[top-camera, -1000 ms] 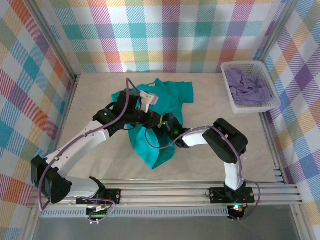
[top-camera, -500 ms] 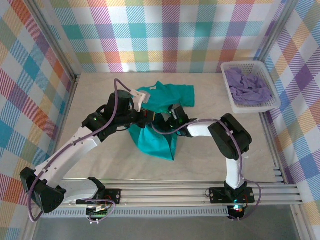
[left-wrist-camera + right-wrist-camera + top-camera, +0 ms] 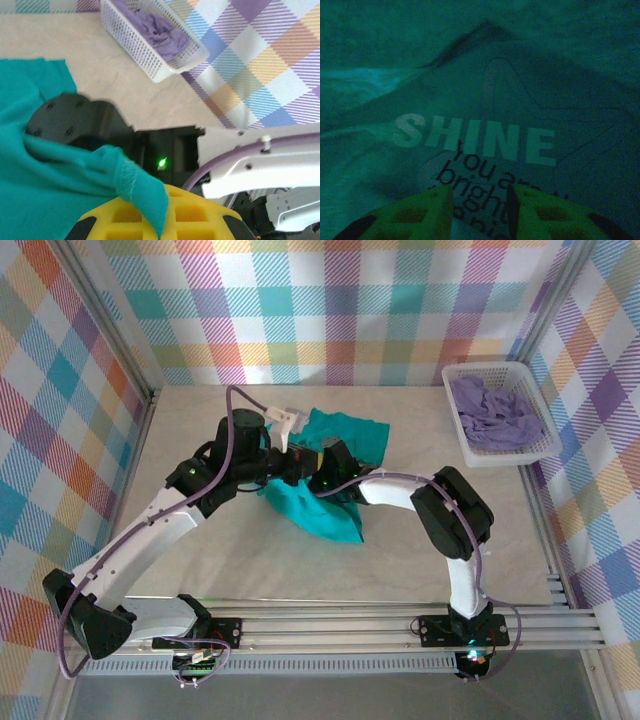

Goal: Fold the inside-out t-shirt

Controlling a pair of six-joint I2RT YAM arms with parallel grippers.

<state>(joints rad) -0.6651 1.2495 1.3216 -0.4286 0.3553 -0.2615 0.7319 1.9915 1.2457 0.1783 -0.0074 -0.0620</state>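
The inside-out t-shirt point(image 3: 335, 515) is a bunched teal heap at mid-table, its far part lying flat toward the back wall. My left gripper point(image 3: 292, 465) is high above the heap's middle. In the left wrist view a teal hem fold point(image 3: 145, 192) is pinched between the yellow pads of the left gripper point(image 3: 160, 202), which is shut on it. My right arm point(image 3: 400, 492) reaches into the shirt from the right. Under the cloth, my right gripper point(image 3: 480, 192) has its fingers apart, facing a pale print point(image 3: 475, 140) reading SHINE.
A white basket point(image 3: 500, 455) with the lavender-purple garment point(image 3: 490, 410) stands at the back right; it also appears in the left wrist view as the basket point(image 3: 150, 55). Plaid walls close in the table on three sides. Bare tabletop lies in front of the shirt.
Both grippers have moved away from the arm bases toward the back wall, drawing the shirt's near part with them. The heap now sits farther back and more bunched.
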